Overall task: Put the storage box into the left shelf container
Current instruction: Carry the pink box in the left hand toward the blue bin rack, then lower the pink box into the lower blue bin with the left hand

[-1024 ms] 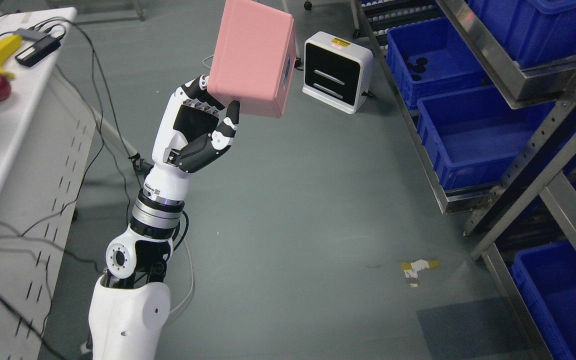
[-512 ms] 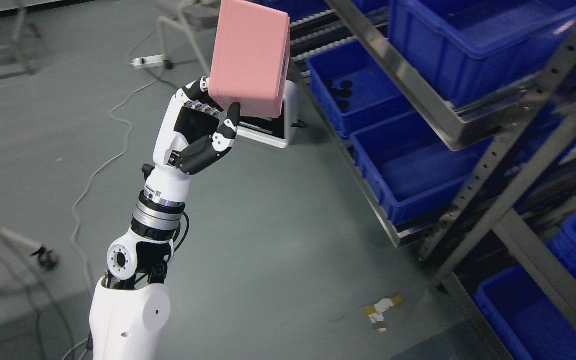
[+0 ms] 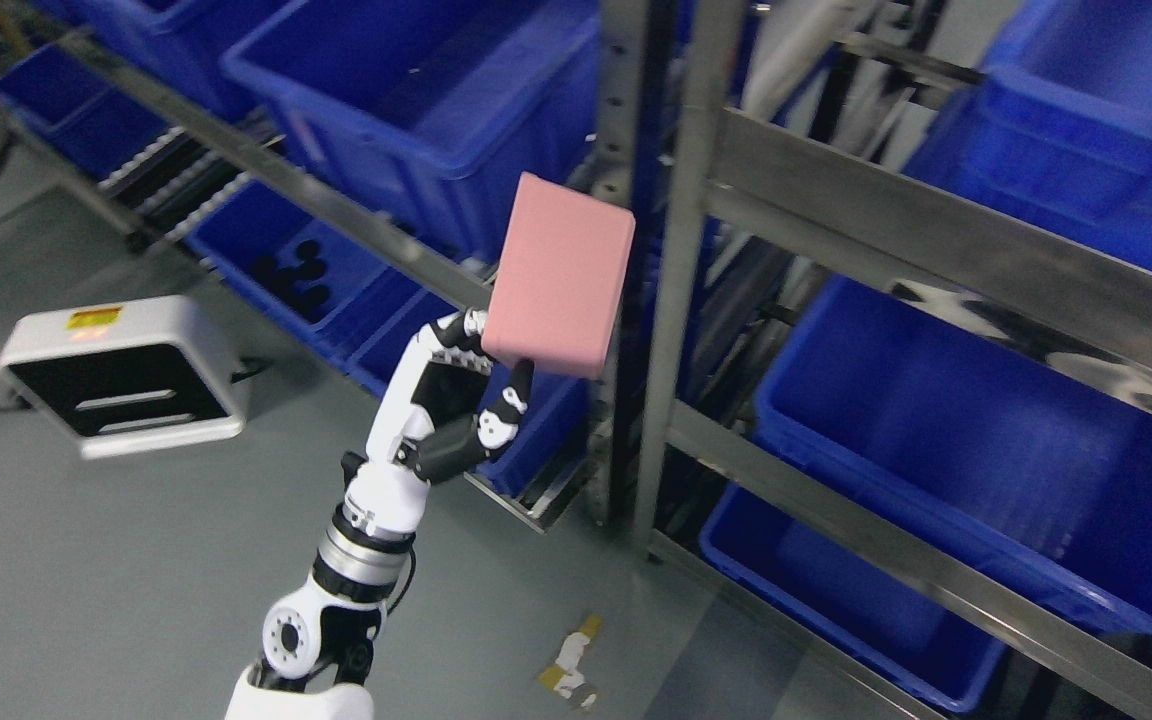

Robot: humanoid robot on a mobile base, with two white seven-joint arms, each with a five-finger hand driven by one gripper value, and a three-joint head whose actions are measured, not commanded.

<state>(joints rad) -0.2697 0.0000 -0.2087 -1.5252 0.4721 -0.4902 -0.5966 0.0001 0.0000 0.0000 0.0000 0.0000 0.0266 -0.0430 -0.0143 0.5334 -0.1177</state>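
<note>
Scrap of yellow-and-white tape [image 3: 569,668] lies nearest you on the grey floor [image 3: 86,560], just right of the robot's white forearm where it enters at the bottom edge. Follow that arm upward and you reach the white-and-black left hand [image 3: 451,400]: its fingers [image 3: 456,335] are curled behind the lower edge of the pink rectangular storage box [image 3: 561,275], and its thumb [image 3: 513,395] presses the box's front face from below, so the box is pinched between them. You see the box held aloft, tilted slightly, in front of the grey metal upright [image 3: 676,270] of the steel shelf rack [image 3: 936,245]; it is in the air and not inside any bin. To your left, a white square device with a black front panel [image 3: 121,375] sits on the floor. Behind the hand, note the lower-left blue plastic bin [image 3: 376,340] and, beside it, a blue bin holding small black round parts [image 3: 281,265]. To your right, a large blue bin [image 3: 946,450] fills the middle shelf, with another blue bin [image 3: 836,590] beneath it. Farthest back, the upper-left blue container [image 3: 416,100] sits behind a slanted steel rail.
</note>
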